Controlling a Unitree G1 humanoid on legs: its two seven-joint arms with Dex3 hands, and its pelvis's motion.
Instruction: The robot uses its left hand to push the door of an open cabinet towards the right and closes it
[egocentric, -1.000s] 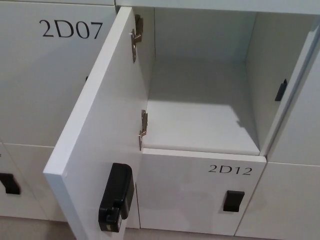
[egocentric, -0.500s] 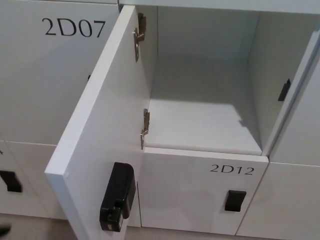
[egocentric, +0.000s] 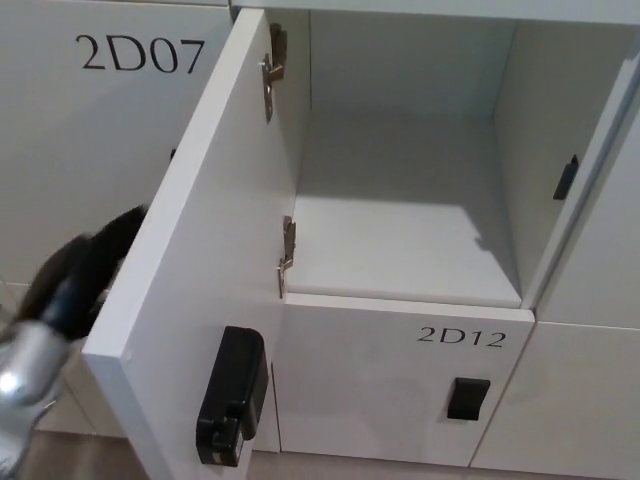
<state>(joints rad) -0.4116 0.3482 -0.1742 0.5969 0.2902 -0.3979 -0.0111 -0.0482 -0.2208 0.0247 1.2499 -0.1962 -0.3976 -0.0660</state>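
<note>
Far left, the left hand (egocentric: 75, 275) sits low behind the door (egocentric: 205, 260), on its outer face, blurry and dark, with the silvery forearm below it. I honestly can't tell whether the fingers are spread or curled, and can't tell if it's touching the panel or just beside it. The spot makes sense though: that's the side you'd push from to swing the door to the right, and it's out near the free edge, far from the hinges, where a shove should get the most leverage.

The door itself is wide open, sticking out toward the camera from the left side of the cabinet (egocentric: 400, 240). Its long axis runs from the hinged edge at the back out to the free edge at the front, so it points pretty much straight at us, inner face to the right. The black lock (egocentric: 232, 397) rides low on that inner face near the free edge. Two metal hinges (egocentric: 270, 75) hold it at the cabinet's left wall, one high, one lower.

Right of the door, the cabinet looks empty inside. Below it is the 2D12 (egocentric: 461, 337) locker front. On the cabinet's right wall there's a small black catch (egocentric: 566, 177), presumably where the lock lands. Right hand isn't showing anywhere.
</note>
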